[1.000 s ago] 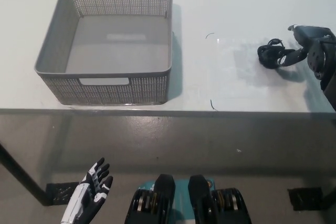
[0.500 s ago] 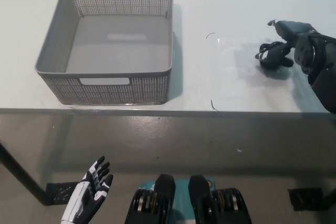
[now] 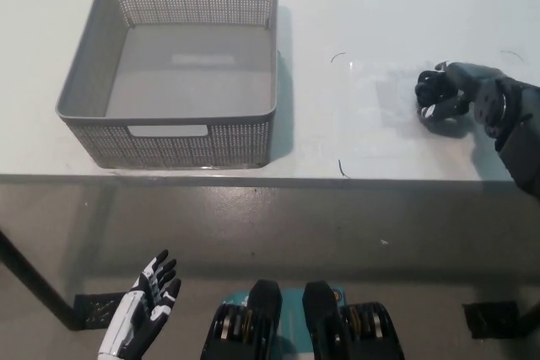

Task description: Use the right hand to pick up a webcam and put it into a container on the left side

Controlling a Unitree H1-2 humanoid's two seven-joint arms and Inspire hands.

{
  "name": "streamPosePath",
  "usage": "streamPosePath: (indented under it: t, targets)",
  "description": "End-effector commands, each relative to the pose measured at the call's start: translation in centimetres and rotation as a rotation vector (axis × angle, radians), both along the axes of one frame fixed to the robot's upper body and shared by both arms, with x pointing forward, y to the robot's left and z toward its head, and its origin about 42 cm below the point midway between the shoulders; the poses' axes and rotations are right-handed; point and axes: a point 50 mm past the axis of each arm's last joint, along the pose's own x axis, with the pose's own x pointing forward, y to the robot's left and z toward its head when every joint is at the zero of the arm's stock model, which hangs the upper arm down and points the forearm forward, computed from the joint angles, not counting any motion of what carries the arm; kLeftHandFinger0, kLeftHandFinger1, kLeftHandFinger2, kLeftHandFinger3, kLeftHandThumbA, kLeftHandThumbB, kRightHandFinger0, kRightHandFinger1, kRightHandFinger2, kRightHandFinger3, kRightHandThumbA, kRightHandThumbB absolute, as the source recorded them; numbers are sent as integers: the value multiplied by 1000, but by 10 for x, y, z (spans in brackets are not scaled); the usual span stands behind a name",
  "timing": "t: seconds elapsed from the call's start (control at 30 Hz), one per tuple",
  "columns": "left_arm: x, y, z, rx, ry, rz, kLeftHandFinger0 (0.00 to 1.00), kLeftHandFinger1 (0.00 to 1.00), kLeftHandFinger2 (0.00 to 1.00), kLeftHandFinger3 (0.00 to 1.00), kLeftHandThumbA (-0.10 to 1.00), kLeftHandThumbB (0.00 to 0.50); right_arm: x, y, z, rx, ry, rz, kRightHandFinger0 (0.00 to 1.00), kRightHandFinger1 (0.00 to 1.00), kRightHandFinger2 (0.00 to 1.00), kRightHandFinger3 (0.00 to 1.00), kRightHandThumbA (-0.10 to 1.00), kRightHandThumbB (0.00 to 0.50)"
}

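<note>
A small black webcam [image 3: 431, 90] lies on the white table [image 3: 363, 6] at the right. My black right hand [image 3: 471, 92] has its open fingers on either side of the webcam, which still looks to rest on the table surface. The grey perforated basket [image 3: 93, 82] stands on the left part of the table and holds nothing. My white left hand [image 3: 145, 311] hangs open below the table edge at the lower left.
The table's front edge [image 3: 270, 178] runs across the middle of the picture, with grey floor below it. A short dark thread [image 3: 342, 169] lies near that edge, and a thin curl [image 3: 337, 57] lies farther back.
My right hand has come down and to the left over the webcam, and its fingers are still open. The left hand and the basket have stayed put.
</note>
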Motion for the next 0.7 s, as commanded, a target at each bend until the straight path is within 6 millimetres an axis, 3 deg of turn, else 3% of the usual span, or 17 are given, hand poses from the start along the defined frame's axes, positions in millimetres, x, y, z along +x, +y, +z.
streamPosePath:
  t: [0.0, 0.1, 0.2, 0.23, 0.27, 0.3, 0.33, 0.37, 0.4, 0.57, 0.67]
  targets:
    - [8, 0, 12, 2, -61, -17, 1000, 1000, 1000, 1000, 697, 0, 8, 2, 19, 24, -39, -5, 1000, 1000, 1000, 1000, 694, 500]
    - [9, -1, 12, -2, -64, -20, 1000, 1000, 1000, 1000, 691, 0, 5, -4, 8, 32, -38, 1, 1000, 1000, 1000, 1000, 673, 500]
    - [10, -1, 11, 0, -68, -20, 1000, 1000, 1000, 1000, 691, 5, 4, -5, 7, 86, -106, 8, 955, 1000, 1000, 1000, 471, 439]
    - [10, -1, 11, -1, -64, -16, 1000, 1000, 1000, 1000, 690, 4, 3, -6, 6, 145, -198, 22, 642, 728, 810, 880, 180, 313]
    - [10, -1, 11, 1, -63, -16, 1000, 1000, 1000, 1000, 690, 2, 1, -7, 5, 163, -274, 39, 220, 316, 436, 471, -88, 269]
    - [10, 0, 10, 5, -66, -16, 1000, 1000, 1000, 1000, 691, 1, -1, -8, 5, 201, -353, 28, 44, 156, 342, 357, -98, 237]
    - [10, 0, 10, 6, -65, -16, 1000, 1000, 1000, 1000, 692, 1, -2, -9, 5, 238, -392, 35, 2, 201, 509, 406, -100, 210]
    - [10, 0, 10, 5, -65, -17, 1000, 1000, 1000, 1000, 694, 5, -2, -9, 5, 279, -423, 32, 0, 295, 684, 578, -100, 162]
    - [14, 0, 13, 4, -72, -17, 1000, 1000, 1000, 1000, 694, 5, 0, -8, 11, 297, -443, 32, 0, 373, 748, 733, -100, 152]
    - [13, -2, 12, 7, -71, -22, 1000, 1000, 1000, 1000, 685, 0, -2, -10, 16, 319, -545, 40, 0, 468, 849, 927, -100, 147]
    - [12, -2, 11, 2, -71, -22, 1000, 1000, 1000, 1000, 677, 1, -2, -11, 19, 337, -575, 42, 2, 456, 833, 901, -100, 142]
